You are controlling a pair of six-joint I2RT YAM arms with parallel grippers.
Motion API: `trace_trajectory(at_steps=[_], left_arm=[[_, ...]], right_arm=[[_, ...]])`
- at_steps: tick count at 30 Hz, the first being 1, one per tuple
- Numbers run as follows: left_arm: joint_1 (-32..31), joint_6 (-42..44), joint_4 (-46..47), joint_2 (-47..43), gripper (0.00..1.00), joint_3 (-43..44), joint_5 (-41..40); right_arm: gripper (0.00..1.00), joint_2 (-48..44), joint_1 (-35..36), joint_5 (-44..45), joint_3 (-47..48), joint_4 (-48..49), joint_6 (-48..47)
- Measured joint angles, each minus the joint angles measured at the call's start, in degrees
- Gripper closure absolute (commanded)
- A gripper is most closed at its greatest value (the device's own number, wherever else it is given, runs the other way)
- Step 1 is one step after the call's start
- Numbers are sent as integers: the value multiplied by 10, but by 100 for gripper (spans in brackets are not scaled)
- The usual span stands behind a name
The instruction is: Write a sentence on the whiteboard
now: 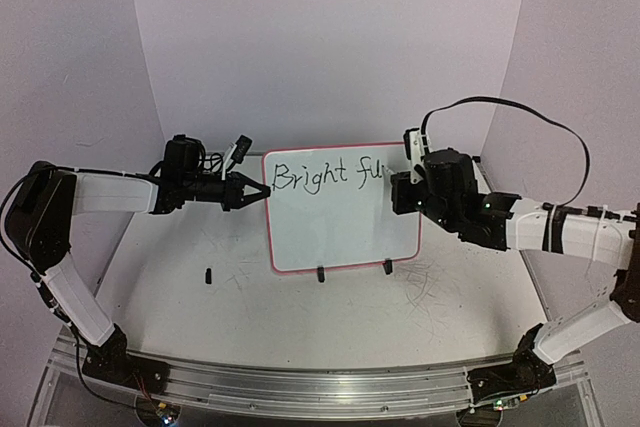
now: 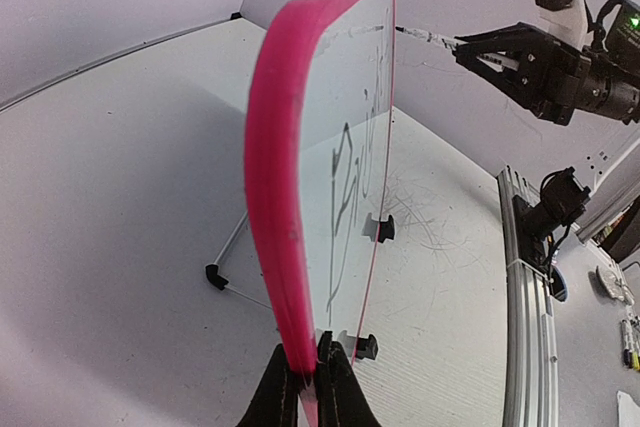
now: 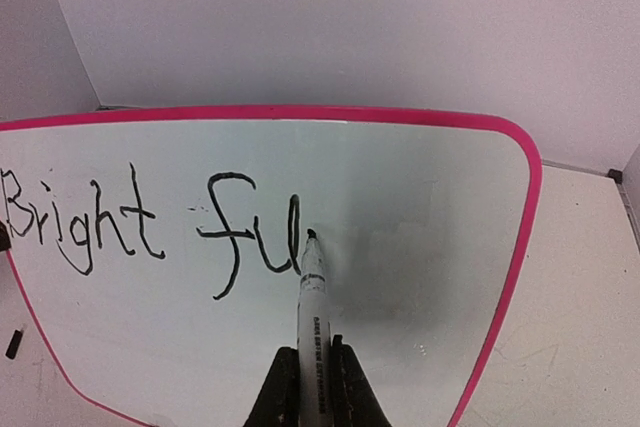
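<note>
The whiteboard point(image 1: 340, 222), white with a pink-red frame, stands upright on black clip feet at the table's middle. It bears the black words "Bright fu" point(image 3: 150, 227), also seen in the top view point(image 1: 325, 176). My left gripper point(image 1: 252, 192) is shut on the board's left edge; the left wrist view shows the jaws pinching the pink frame point(image 2: 275, 217) near its lower end, gripper point(image 2: 308, 372). My right gripper point(image 3: 312, 359) is shut on a white marker point(image 3: 314, 317) whose black tip sits at the board just right of the "u". In the top view the right gripper point(image 1: 408, 182) covers the board's upper right corner.
A small black clip point(image 1: 208, 275) lies loose on the table left of the board. The table surface shows faint marker scribbles point(image 1: 430, 282) near the board's right foot. White walls curve around the back. An aluminium rail point(image 1: 300, 382) runs along the near edge.
</note>
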Motion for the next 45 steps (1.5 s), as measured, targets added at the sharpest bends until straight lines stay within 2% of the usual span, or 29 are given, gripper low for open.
trace_trajectory(at_steps=[27, 45], left_arm=[[0, 0, -1, 0, 100, 0, -2], [0, -5, -5, 0, 100, 0, -3]], right_arm=[[100, 32, 0, 35, 29, 2, 5], [100, 26, 0, 26, -11, -10, 44]])
